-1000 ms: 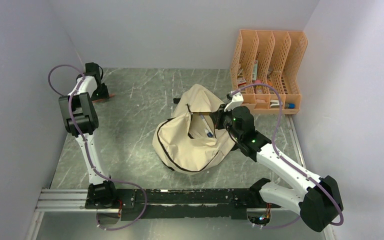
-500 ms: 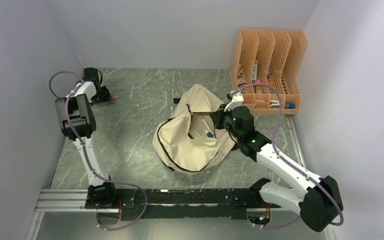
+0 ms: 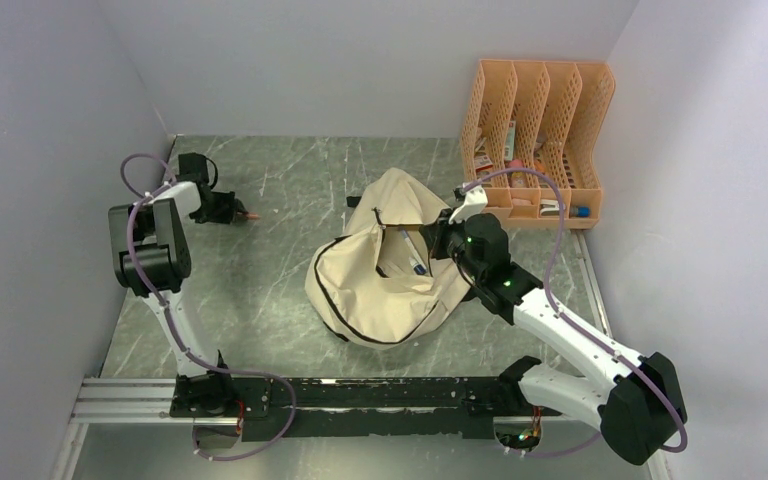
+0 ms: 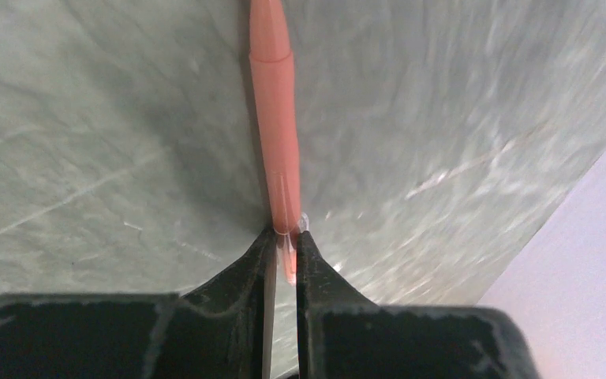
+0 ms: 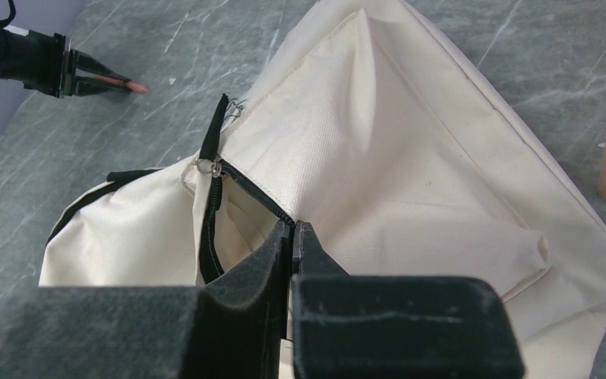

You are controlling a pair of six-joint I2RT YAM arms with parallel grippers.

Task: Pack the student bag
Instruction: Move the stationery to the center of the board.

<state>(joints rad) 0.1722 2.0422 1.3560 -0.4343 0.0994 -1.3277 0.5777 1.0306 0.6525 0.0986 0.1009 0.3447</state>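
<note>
The beige student bag lies in the middle of the table, its main zipper open. My right gripper is shut on the bag's black zipper edge and holds the opening up; the bag fills the right wrist view. My left gripper at the far left is shut on one end of an orange-pink pen, which points away over the table. The pen also shows in the top view and in the right wrist view.
An orange perforated file organizer with several items stands at the back right, close behind the right arm. Grey walls close in the table on the left, back and right. A metal rail runs along the near edge.
My left gripper has swung from the back left corner to the right, toward the bag, carrying the pen. The right gripper and the bag have not moved.
</note>
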